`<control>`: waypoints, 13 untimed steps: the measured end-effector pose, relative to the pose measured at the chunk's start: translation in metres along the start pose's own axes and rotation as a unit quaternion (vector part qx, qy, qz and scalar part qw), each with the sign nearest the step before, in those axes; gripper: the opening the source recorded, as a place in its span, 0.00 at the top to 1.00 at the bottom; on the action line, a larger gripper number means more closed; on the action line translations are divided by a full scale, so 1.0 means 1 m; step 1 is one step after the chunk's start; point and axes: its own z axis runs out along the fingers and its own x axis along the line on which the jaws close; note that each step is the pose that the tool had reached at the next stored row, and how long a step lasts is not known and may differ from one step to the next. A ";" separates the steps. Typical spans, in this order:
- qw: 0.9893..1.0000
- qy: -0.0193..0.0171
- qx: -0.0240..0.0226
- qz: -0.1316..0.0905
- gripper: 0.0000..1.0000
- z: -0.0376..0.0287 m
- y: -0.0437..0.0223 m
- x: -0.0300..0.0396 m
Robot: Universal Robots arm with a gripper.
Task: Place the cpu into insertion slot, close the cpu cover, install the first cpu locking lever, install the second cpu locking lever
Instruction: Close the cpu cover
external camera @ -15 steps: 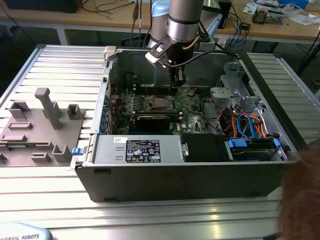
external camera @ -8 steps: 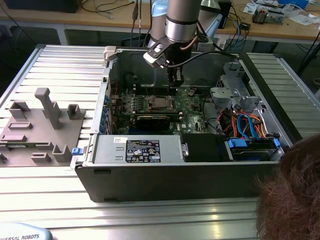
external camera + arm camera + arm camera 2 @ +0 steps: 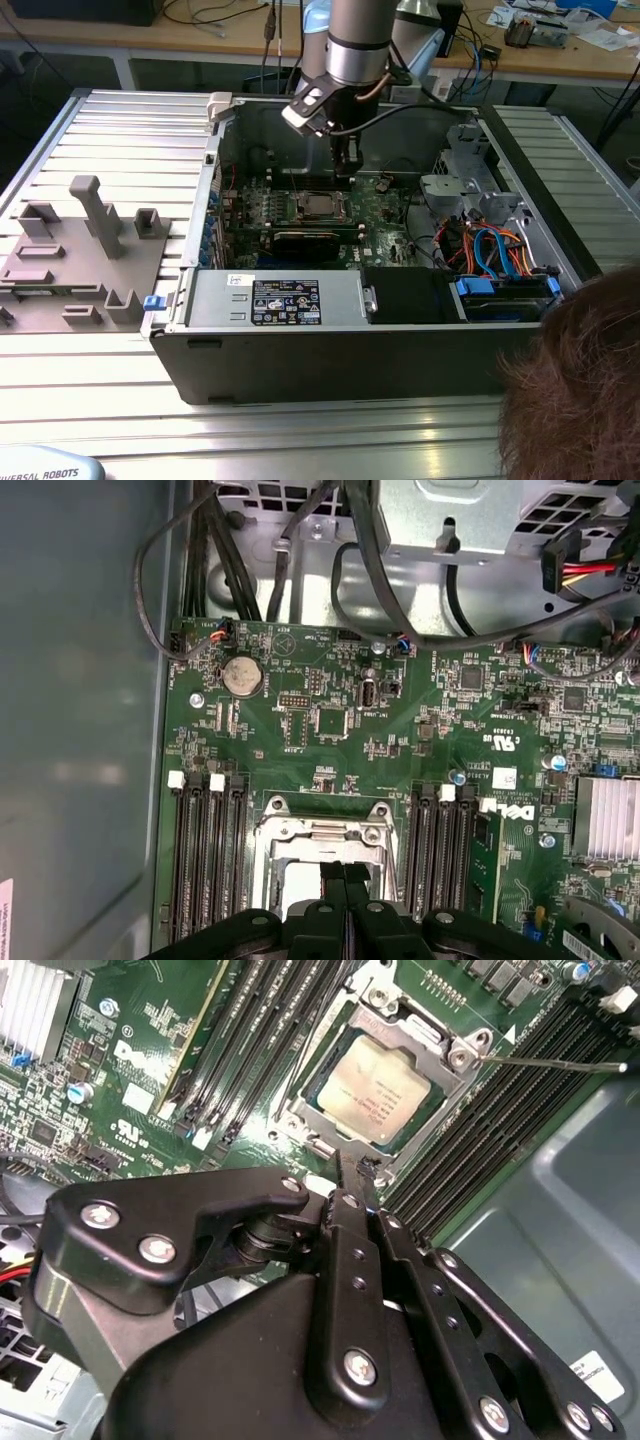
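We see the cpu (image 3: 375, 1090) lying flat, square, pale metal top upward, framed by the cpu cover (image 3: 405, 1032); tool (image 3: 356, 1168) pressed together.

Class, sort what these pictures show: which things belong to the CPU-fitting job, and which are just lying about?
Belong to the job: cpu, cpu cover, locking lever, tool, green board.

Just lying about: grey moulded holder, blue cables, coin battery, finned heatsink.
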 end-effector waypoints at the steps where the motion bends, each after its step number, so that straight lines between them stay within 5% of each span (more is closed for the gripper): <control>1: 1.000 0.000 0.000 0.000 0.89 0.0001 -0.0006 0.0000; 13: 1.000 0.000 0.000 0.000 0.89 0.0014 -0.0080 0.0006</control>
